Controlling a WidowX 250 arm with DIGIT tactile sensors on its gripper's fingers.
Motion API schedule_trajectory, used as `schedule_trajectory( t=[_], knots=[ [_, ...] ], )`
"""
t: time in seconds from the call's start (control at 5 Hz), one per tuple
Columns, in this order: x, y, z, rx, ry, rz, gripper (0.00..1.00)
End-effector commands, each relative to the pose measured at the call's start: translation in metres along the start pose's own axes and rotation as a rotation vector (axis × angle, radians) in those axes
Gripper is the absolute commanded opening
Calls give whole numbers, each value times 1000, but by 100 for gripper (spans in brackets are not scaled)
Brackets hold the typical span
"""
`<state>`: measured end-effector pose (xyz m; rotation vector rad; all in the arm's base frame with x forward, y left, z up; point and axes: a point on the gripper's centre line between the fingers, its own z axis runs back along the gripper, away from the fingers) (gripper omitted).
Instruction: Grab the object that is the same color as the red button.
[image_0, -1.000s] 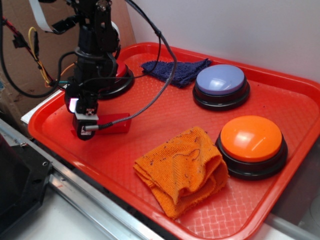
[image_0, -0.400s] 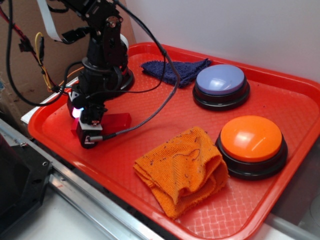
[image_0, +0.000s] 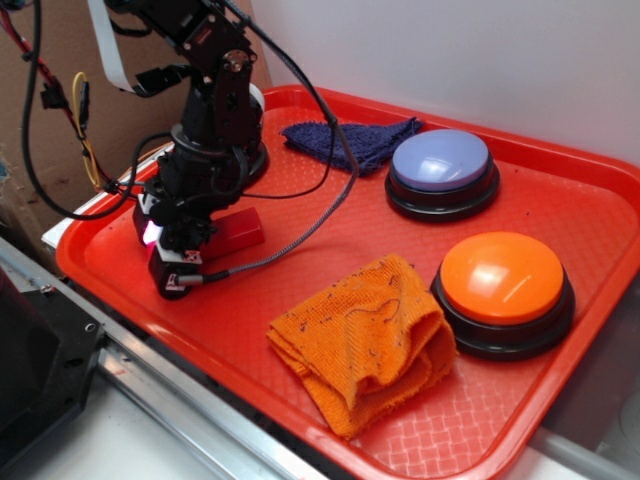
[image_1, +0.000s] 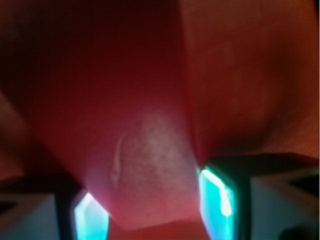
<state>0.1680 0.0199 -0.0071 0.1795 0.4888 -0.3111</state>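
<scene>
Inside the red tray (image_0: 560, 170), tool (image_0: 190, 245) clamps red block (image_0: 236, 230).

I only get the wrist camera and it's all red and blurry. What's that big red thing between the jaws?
Observer: A small red block, near the left end of a red tray.
Operator: Where's the red button?
Observer: The red button sits just behind the arm, which hides most of it. Only a bit of its black base shows.
Operator: Is anything close enough to bump?
Observer: The nearest thing is the red button, just behind the block in the picture and not touching it.
</scene>
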Motion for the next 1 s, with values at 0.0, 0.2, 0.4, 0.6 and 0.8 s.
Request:
schedule_trajectory(
  t=[0.0, 0.2, 0.4, 0.6, 0.8],
  knots=[
    [-23, -2, 42, -89, -104, 181, 0],
    [-41, -4, 88, -227, -332, 401, 0],
    [-72, 0, 129, -417, -454, 602, 0],
    [-100, 4, 170, -500, -520, 745, 0],
    [-124, -1, 214, -431, -590, 740, 0]
  ],
)
